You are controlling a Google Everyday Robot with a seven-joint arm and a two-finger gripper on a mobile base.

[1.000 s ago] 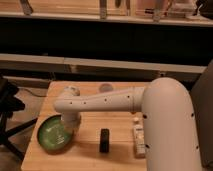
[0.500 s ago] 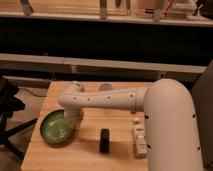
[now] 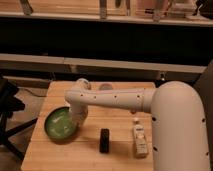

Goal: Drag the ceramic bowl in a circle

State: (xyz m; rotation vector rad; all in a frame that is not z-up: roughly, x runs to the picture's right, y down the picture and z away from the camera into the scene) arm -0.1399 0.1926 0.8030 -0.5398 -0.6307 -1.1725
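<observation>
You are looking past the robot's white arm, which is filling the right side of the frame and reaching leftward across the wooden table toward the middle left. The table is taking up the lower centre, with dark shelving running across the top of the frame behind it.

The ceramic bowl is sitting at the lower left of the table, near its left edge, upright and showing you its green centre. The gripper is coming down from the arm's wrist at the bowl's right rim, so the bowl is lying to the left of it in the frame. You are not getting a view of how the gripper is set, because the wrist housing is covering that spot; I cannot tell whether it is clamping the rim, pressing inside it, or only resting beside it.

Judging from this, the drag is turning on that contact at the right rim: being round, the bowl is offering no long axis to line up with, so you are steering it purely from one side, and it may pivot or slip off the contact as the circle turns.

A small dark block is standing at the lower centre, just right of the bowl. A pale bottle-like item is lying further right.
</observation>
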